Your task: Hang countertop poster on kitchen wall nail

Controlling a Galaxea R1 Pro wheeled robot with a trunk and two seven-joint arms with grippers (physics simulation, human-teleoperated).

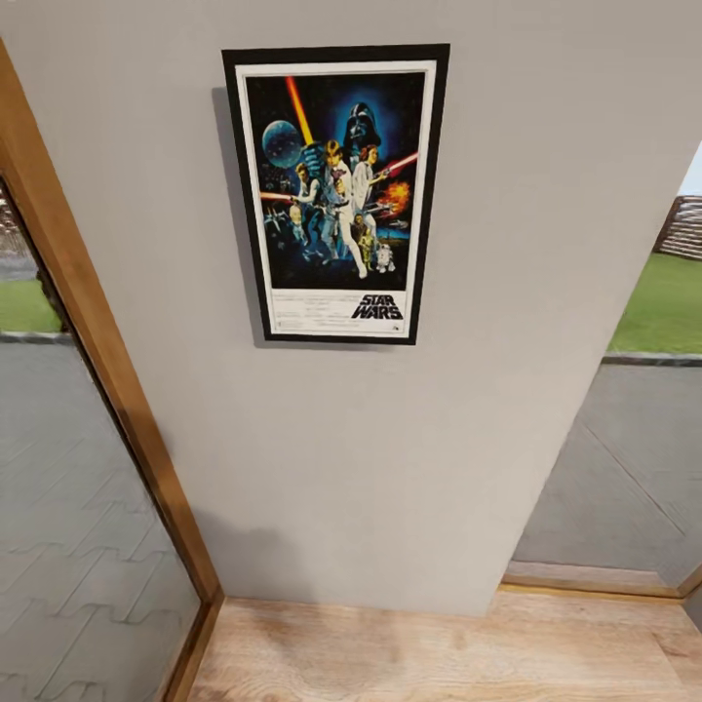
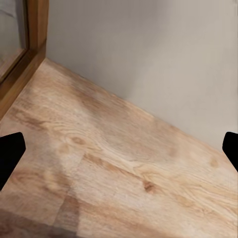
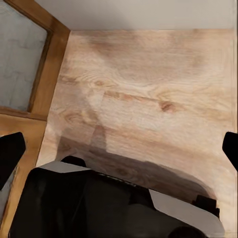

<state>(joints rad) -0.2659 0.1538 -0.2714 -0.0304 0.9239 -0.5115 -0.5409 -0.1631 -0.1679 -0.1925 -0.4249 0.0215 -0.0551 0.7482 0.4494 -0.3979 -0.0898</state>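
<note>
The poster (image 1: 336, 193) hangs flat and upright on the light-grey wall panel (image 1: 390, 439), in its upper part, well clear of both panel edges. A wooden window frame (image 1: 107, 361) borders the panel on the left; glazing opens on the right. Bare wooden floor (image 1: 439, 653) lies at the wall's foot. The left gripper (image 2: 119, 148) and right gripper (image 3: 119, 148) have fingers spread wide over the floor, holding nothing.

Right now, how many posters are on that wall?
1. The poster hangs upright on the grey wall, high up between the wooden window frame and the glass on the other side. The view takes in just part of the wall.
</note>
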